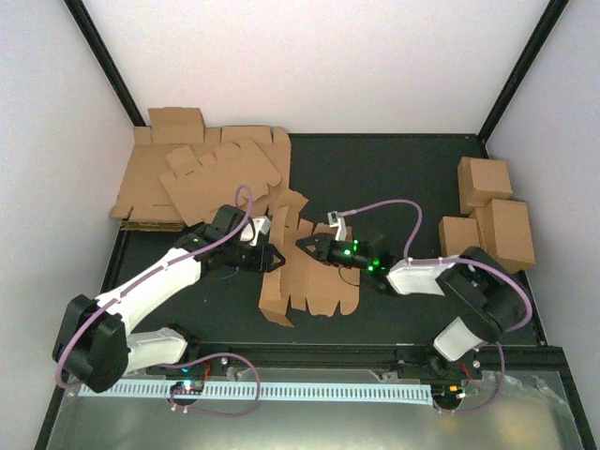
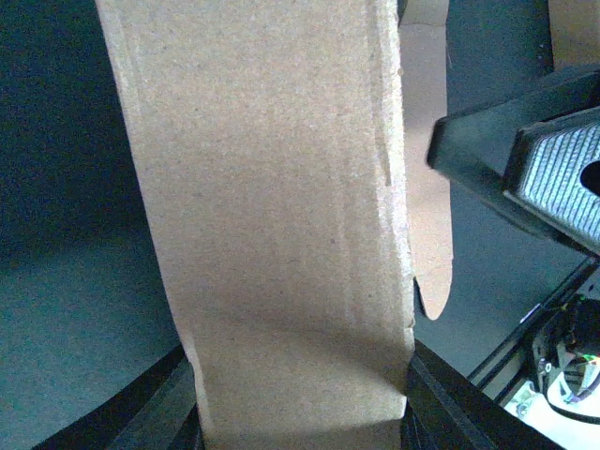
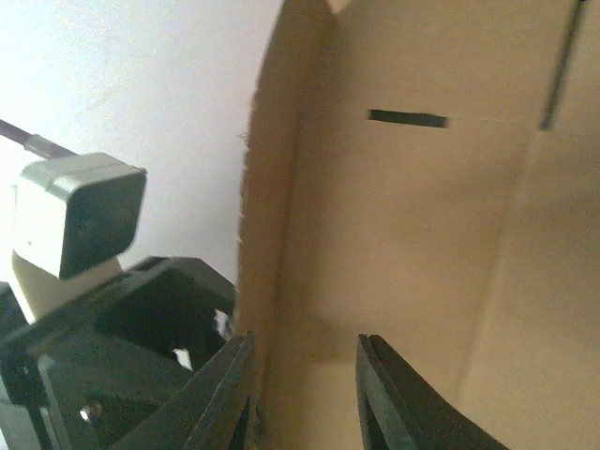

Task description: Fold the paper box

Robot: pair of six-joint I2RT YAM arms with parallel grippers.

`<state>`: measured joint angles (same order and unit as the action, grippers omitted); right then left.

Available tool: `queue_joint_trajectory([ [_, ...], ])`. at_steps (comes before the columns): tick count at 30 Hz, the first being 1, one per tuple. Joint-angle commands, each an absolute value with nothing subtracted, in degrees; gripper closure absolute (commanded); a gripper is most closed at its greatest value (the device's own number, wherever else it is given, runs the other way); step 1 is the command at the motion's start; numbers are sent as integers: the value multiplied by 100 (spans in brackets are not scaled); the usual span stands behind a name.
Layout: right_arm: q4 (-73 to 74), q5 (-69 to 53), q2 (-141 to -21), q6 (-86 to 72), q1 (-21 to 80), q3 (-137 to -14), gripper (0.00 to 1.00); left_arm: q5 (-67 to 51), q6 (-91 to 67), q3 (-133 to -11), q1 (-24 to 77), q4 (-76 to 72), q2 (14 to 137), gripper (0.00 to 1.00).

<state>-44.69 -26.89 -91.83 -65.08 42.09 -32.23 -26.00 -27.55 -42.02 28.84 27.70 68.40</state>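
Note:
The paper box [image 1: 314,281] is a brown die-cut sheet in the middle of the black table, with its left panels raised. My left gripper [image 1: 278,256] reaches it from the left. In the left wrist view a broad upright panel of the paper box [image 2: 272,187] fills the whole gap of the left gripper [image 2: 300,412], and both fingers press its edges. My right gripper [image 1: 305,246] nears the same raised part from the right. In the right wrist view the right gripper [image 3: 305,342] stands open, in front of a folded edge of the paper box [image 3: 422,234] near its left finger.
A thick heap of flat brown blanks [image 1: 202,178] lies at the back left corner. Several folded boxes [image 1: 492,211] stand at the right edge. White walls close the table behind and on both sides. A perforated white rail [image 1: 309,389] runs along the near edge.

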Motion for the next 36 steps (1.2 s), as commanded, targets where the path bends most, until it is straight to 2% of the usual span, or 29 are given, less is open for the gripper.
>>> queue_joint_trajectory([
  [1,-3464,-2490,-8598,-5770,3960,-2856,67,-2446,-2557,-4482,2855,2979,6928,53],
  [5,-2636,-2488,-8310,-5211,3705,-2615,69,-2294,-2359,-4665,2852,3259,7017,53],
  [8,-2211,-2561,-8410,-4846,3592,-2553,75,-2181,-2176,-4843,2853,3498,7158,53],
  [20,-1521,-2219,-8685,-4129,3583,-2547,91,-1793,-1542,-5711,2906,4371,7884,54],
  [24,-1738,-2453,-9047,-4128,3586,-2498,97,-1539,-1413,-6112,3105,4673,8182,54],
  [36,-2253,-2699,-9426,-4364,3941,-2446,98,-142,-1461,-7146,4102,5240,8969,56],
])
